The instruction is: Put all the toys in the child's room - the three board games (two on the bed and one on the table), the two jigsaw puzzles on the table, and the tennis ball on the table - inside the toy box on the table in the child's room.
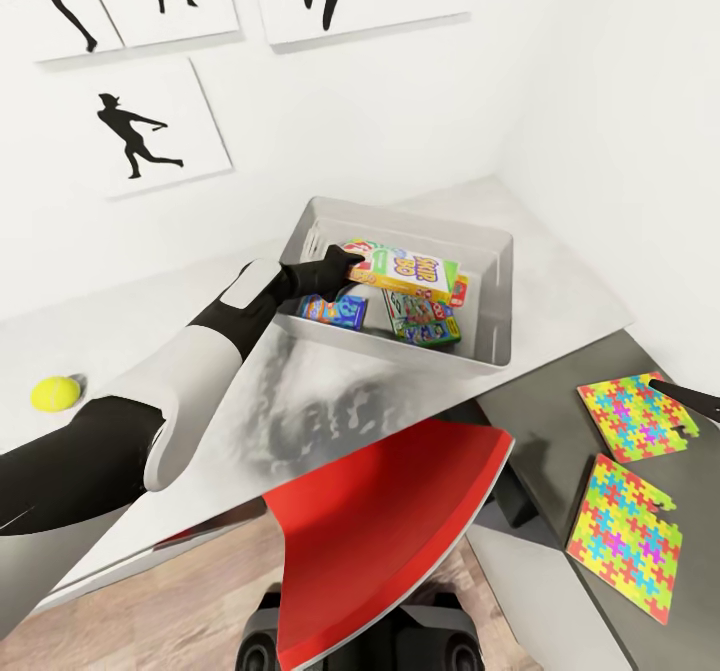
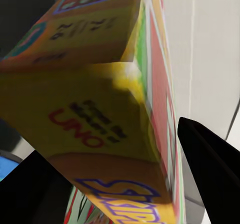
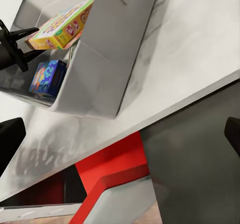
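A yellow tennis ball (image 1: 55,392) sits on the shiny table (image 1: 300,401) at the far left. The left gripper (image 1: 345,263) reaches into the gray toy box (image 1: 490,296) and squeezes a Skip-Bo game box (image 1: 415,273), holding it over two other board games (image 1: 395,316) inside. Two bright jigsaw puzzles (image 1: 630,471) lie on the dark table at the right. The right gripper (image 3: 120,134) hangs there with its fingers spread apart, holding nothing.
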{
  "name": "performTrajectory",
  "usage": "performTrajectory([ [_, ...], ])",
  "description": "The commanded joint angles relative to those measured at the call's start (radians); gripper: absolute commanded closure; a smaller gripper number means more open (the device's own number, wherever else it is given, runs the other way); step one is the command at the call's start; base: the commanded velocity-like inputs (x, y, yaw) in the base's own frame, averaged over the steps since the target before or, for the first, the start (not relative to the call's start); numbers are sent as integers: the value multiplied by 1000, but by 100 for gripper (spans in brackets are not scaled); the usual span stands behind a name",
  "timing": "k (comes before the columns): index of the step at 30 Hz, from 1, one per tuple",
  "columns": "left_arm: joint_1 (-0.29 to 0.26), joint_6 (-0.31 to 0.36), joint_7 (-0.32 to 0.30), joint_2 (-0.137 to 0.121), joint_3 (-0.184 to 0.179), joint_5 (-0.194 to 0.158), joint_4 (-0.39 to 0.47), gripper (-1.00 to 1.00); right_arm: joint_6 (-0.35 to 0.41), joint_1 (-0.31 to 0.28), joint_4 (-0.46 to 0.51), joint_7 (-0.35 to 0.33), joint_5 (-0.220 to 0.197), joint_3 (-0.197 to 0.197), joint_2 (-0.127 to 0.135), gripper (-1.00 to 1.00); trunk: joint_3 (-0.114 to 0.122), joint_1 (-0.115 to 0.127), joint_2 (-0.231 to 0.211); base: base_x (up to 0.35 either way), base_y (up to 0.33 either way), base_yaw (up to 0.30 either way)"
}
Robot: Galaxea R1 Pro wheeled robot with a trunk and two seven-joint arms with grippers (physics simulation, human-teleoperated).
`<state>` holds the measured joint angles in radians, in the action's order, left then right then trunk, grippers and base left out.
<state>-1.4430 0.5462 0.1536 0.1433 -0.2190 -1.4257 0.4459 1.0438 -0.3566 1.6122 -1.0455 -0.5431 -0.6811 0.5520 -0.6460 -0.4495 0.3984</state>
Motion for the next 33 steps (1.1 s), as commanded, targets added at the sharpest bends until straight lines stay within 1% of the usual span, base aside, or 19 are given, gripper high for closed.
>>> performTrajectory([
  [1, -1, 0, 9, -1, -3, -11, 2, 100, 3, -1, 0, -5, 3, -1, 0, -100, -2, -1, 2, 0, 0, 0],
  [17, 1, -1, 13, -1, -3, -10, 2, 100, 3, -1, 0, -5, 3, -1, -1, -100, -4, -1, 2, 0, 0, 0],
  [33, 2, -2, 20, -1, -4, -10, 2, 100, 3, -1, 0, -5, 3, -1, 0, -100, -15, -1, 2, 0, 0, 0],
])
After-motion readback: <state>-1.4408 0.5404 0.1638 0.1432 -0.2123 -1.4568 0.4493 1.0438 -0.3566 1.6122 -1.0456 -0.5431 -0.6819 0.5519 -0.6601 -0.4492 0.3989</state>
